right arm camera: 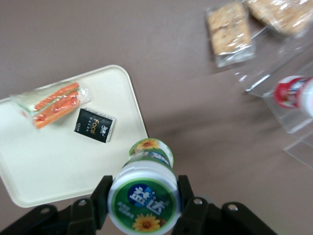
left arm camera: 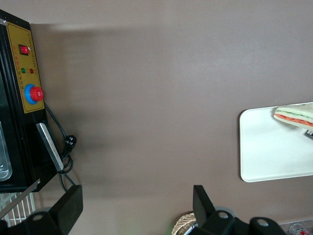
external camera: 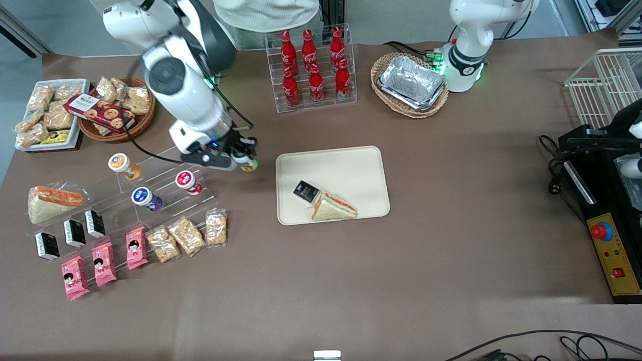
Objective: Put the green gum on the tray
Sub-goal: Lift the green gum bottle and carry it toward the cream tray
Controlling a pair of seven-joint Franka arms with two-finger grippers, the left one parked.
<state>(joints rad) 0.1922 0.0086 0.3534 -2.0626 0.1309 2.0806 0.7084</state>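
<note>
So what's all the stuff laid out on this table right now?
Green gum: one, green label, held above the table beside the tray.
Tray: one, beige, mid-table.
Sandwich: one, on the tray.
Black packet: one, on the tray.
Cola bottles: six, red, in a clear rack.
Foil trays: silver, stacked in a wicker basket.
Gum bottles: three, orange, purple, red, on a clear stand.
Gripper: one, shut on the green gum.

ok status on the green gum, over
Tool shut on green gum, lifted beside the tray. Not on tray yet. Sandwich and black packet on tray; bare space remains.
</note>
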